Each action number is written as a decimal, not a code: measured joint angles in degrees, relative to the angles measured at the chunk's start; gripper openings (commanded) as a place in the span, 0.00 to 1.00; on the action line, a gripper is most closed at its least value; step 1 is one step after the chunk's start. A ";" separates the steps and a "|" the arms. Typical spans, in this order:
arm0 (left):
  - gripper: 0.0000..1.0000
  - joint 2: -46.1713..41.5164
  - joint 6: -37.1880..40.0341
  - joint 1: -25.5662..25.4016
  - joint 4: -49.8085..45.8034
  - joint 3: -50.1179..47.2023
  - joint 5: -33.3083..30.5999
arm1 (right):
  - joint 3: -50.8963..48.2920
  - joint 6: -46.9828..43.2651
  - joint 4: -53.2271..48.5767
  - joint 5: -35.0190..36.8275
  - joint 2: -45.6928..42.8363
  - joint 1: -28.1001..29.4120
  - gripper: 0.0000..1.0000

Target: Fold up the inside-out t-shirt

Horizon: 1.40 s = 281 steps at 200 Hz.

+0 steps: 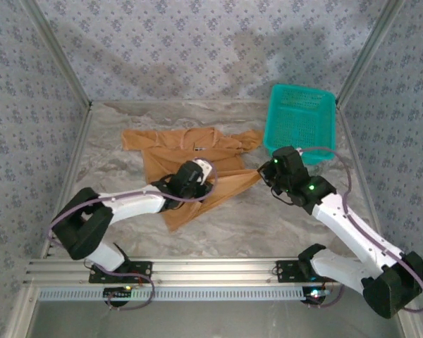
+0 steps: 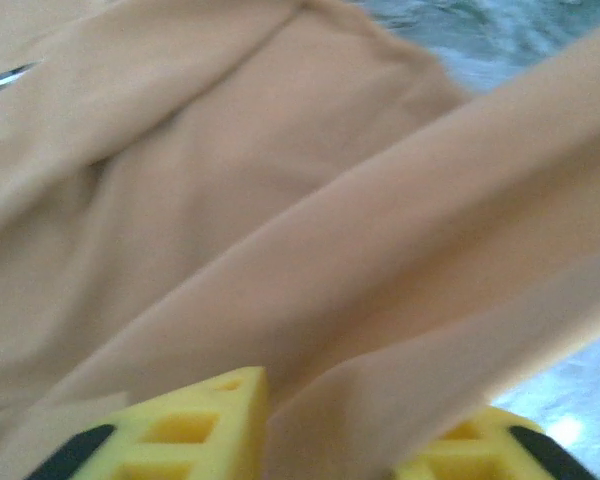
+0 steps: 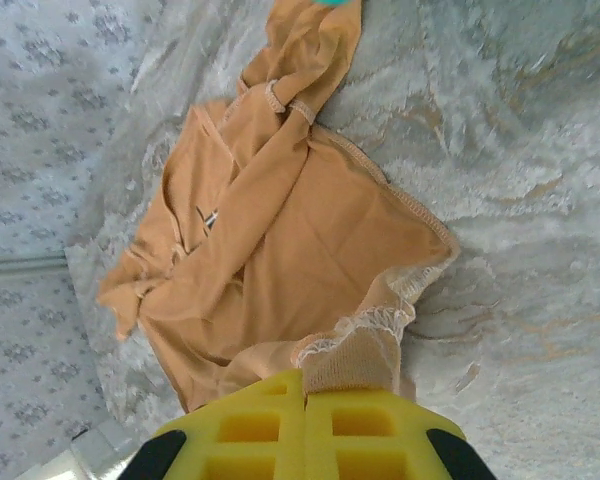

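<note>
The inside-out t-shirt [image 1: 190, 144] is tan-orange and lies crumpled at the table's middle back, sleeves spread to the left and right. A band of it stretches up off the table between the two grippers. My left gripper [image 1: 201, 172] sits on the shirt's middle; in the left wrist view a fold of the t-shirt [image 2: 280, 200] fills the gap between the yellow fingers of that gripper [image 2: 330, 430]. My right gripper [image 1: 262, 171] is at the shirt's right edge. In the right wrist view it [image 3: 305, 385] is shut on a stitched hem corner of the t-shirt [image 3: 310, 230].
A teal plastic basket [image 1: 299, 120] stands at the back right, close behind the right gripper. The marbled grey table [image 1: 268, 218] has patterned walls on three sides and a metal rail [image 1: 211, 271] along the front.
</note>
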 measured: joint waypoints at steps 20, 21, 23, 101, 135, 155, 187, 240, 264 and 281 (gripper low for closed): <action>0.00 -3.43 -2.47 3.34 -2.08 -2.91 -0.39 | 0.00 -0.42 -1.03 -0.33 -1.22 -1.86 0.00; 0.00 -3.54 -2.64 3.45 -2.10 -2.99 -0.42 | 0.00 -0.44 -1.03 -0.33 -1.27 -1.92 0.00; 0.00 -3.72 -2.43 3.72 -2.32 -3.30 -0.39 | 0.00 -0.50 -1.11 -0.37 -1.38 -2.19 0.00; 0.00 -20.37 -9.51 5.92 -9.84 -7.65 4.90 | 0.42 -4.35 -1.14 -5.33 1.99 -9.79 0.00; 0.00 -22.29 -15.72 5.64 -9.86 -2.29 10.21 | 8.07 -10.49 -0.31 -8.68 14.97 -14.67 0.20; 0.00 -18.36 -20.33 5.66 -9.81 2.34 14.45 | 14.43 -15.45 -1.16 -10.69 23.65 -16.50 0.43; 0.00 -10.47 -27.39 5.66 -10.54 9.73 19.37 | 21.24 -25.05 -5.57 -12.35 32.63 -17.55 0.46; 0.00 -4.24 -33.18 6.51 -12.90 17.55 22.56 | 2.45 -30.05 -2.82 -12.85 13.00 -4.98 0.18; 0.00 -4.24 -33.86 6.86 -13.86 18.56 22.82 | -4.81 -25.88 7.58 -14.03 10.97 4.17 0.11; 0.00 -4.24 -34.27 6.84 -14.58 18.97 22.84 | -4.22 -22.43 15.69 -14.03 19.89 8.74 0.09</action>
